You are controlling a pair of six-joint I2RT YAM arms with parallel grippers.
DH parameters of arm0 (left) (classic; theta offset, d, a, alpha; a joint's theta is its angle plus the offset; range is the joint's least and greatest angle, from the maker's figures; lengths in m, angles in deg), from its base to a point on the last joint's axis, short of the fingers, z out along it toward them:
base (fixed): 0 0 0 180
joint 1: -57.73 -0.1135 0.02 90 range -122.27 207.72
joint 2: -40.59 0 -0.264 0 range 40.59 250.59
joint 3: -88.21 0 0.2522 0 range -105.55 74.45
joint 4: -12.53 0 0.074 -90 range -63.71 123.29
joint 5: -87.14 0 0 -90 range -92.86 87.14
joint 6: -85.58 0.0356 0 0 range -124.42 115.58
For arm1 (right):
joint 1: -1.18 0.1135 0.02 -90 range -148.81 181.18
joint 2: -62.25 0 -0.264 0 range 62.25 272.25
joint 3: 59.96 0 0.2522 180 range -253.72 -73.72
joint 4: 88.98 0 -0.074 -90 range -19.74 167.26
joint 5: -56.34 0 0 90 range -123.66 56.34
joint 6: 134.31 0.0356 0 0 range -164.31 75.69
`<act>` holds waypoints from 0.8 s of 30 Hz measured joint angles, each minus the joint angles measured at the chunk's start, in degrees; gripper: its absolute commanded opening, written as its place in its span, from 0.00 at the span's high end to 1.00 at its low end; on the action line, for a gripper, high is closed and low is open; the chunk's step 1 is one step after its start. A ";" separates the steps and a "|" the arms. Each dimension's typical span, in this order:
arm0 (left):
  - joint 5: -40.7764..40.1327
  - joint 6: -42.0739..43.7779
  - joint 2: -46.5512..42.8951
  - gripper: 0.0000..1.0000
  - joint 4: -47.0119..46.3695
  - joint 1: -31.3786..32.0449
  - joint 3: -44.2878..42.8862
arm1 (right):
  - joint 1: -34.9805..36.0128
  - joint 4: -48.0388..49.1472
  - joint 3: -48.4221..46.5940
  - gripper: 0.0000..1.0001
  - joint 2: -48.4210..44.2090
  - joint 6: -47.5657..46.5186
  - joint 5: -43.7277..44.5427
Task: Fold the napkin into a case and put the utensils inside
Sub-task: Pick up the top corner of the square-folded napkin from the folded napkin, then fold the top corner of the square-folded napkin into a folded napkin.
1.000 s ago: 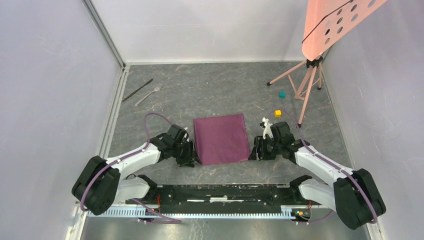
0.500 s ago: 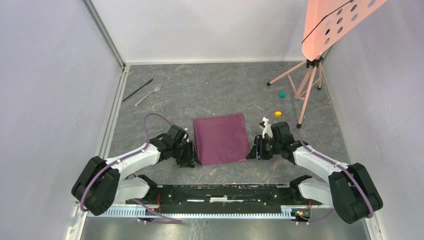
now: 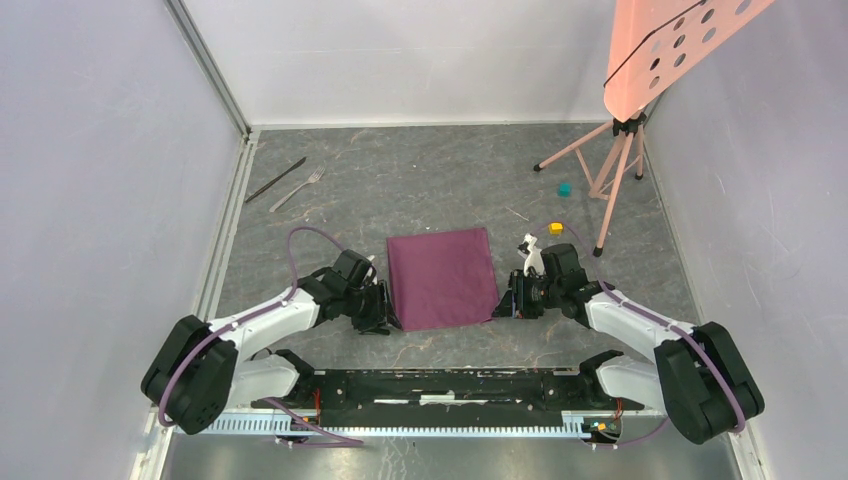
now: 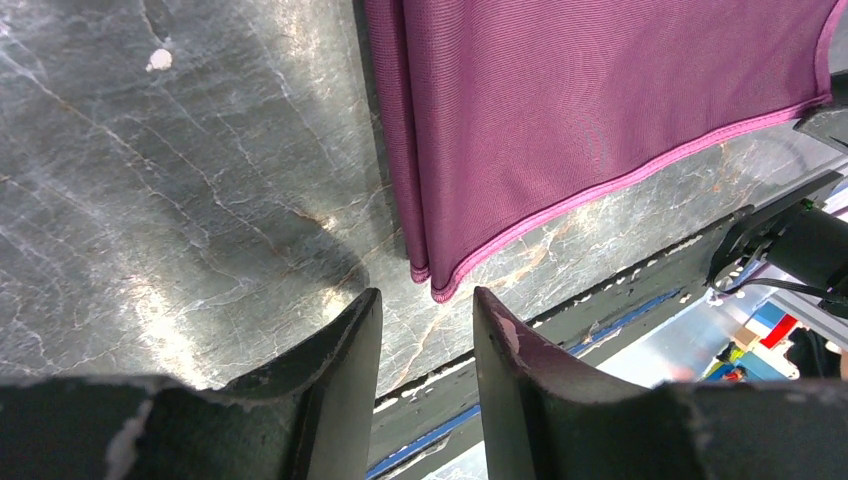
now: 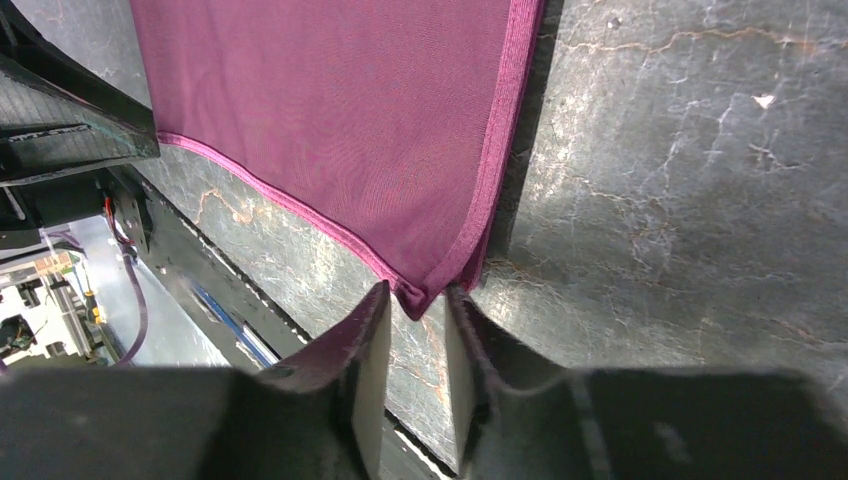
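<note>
With the napkin point(image 3: 443, 277) flat on the near bench point(image 3: 420, 180), the left pincer point(image 4: 427, 300) open just short of its near left corner and the right pincer point(image 5: 417, 296) narrowly open around the right one, either may pinch one layer only.

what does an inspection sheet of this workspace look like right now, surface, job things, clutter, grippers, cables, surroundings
surface: grey marbled table, no spills seen
job things: purple napkin lies flat, in layers, between the arms; fork and knife side by side far left, apart from it
clutter: yellow cube and teal cube far right
grippers: left gripper open, napkin's near left corner just ahead of the gap; right gripper narrowly open, near right corner at its mouth, not pinched
cables: purple cable loops over the left arm, another along the right arm; neither snagged
surroundings: white walls; pink perforated board on a tripod
</note>
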 measured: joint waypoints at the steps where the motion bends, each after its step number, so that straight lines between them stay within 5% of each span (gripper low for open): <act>1: 0.00 0.00 -0.17 0.54 0.00 0.00 0.00 | -0.02 0.02 0.00 0.64 0.07 0.02 0.00; 5: -0.02 0.00 -0.70 0.55 0.09 0.00 0.00 | 0.00 0.02 0.00 0.67 0.46 -0.02 0.02; 14: -0.15 0.00 -0.72 0.51 0.48 0.00 0.00 | -0.02 -0.26 -0.02 1.00 0.46 -0.63 0.48; 24: -1.31 -0.02 0.09 0.55 1.07 0.00 0.00 | 0.79 -5.55 -4.70 0.99 0.48 -4.57 1.31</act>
